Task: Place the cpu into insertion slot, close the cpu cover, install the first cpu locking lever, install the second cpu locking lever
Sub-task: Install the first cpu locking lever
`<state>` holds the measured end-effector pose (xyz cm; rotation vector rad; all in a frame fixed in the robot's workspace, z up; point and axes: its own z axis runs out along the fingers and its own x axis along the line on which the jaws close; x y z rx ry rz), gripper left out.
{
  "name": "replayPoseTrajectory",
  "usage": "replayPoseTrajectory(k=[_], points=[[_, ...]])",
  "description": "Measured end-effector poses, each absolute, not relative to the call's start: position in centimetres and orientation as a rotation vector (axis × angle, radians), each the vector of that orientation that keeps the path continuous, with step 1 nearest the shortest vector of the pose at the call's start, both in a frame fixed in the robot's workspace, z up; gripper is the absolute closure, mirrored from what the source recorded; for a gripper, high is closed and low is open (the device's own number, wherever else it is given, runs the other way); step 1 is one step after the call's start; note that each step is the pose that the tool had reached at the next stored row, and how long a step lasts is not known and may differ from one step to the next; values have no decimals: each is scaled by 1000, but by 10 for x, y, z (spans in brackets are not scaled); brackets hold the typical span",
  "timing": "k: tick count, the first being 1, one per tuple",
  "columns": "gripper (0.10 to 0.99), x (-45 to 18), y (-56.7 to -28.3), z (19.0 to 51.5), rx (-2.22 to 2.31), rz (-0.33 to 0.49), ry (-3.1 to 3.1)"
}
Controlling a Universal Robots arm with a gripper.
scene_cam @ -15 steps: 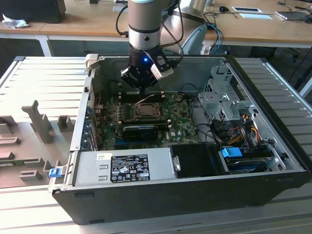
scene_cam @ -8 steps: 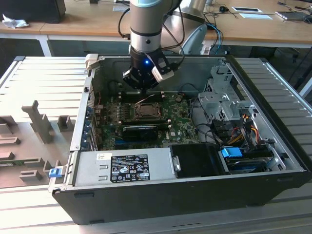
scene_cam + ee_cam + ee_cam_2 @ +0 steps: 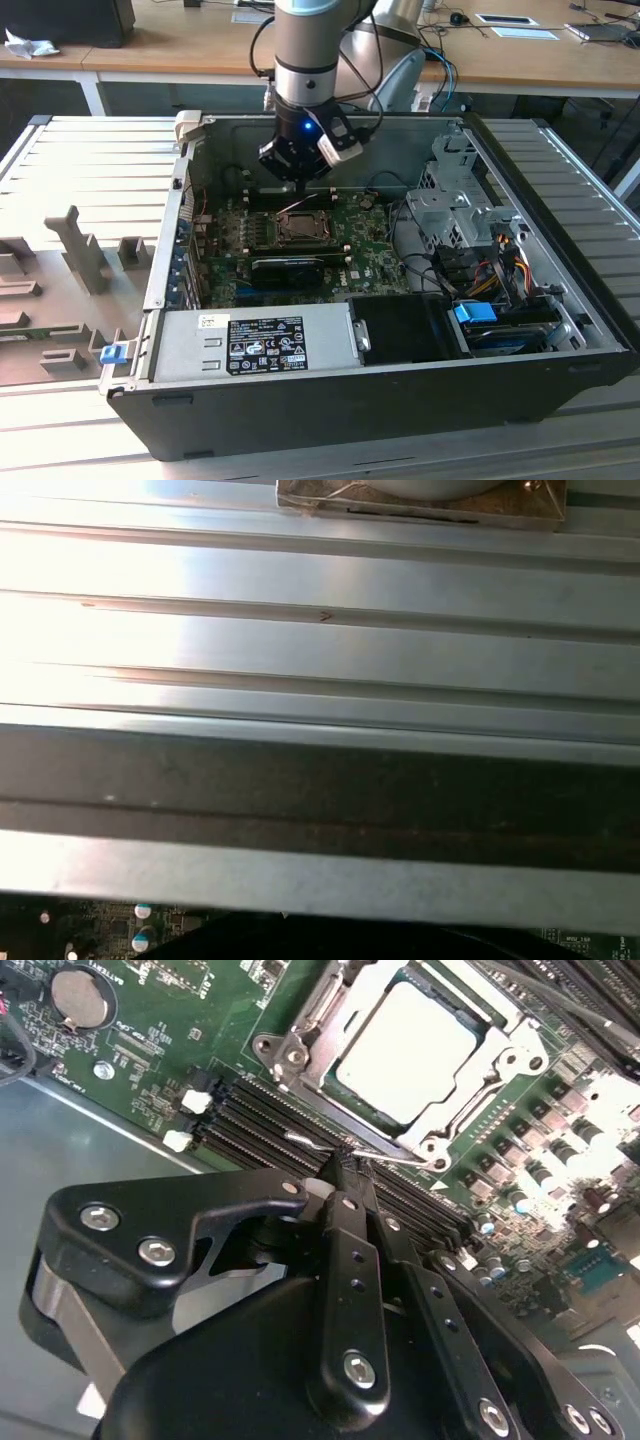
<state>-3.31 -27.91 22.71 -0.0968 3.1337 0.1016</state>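
Gripper [image 3: 345,1172] was closed, tips empty against the locking lever [image 3: 305,1140] beside the cpu [image 3: 405,1045]; judged a steady, square push would avoid slipping off.

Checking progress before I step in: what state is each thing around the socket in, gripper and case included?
cpu cover: closed flat.
cpu: seated under it, top showing through the window.
gripper: fingers together, tips at the locking lever.
locking lever: wire still raised, sticking out over the memory slots; not latched.
computer case: open, side panel off.
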Motion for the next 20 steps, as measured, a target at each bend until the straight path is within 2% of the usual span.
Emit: replayPoseTrajectory(k=[20], points=[[980, -20, -278, 211, -90, 100, 3124]])
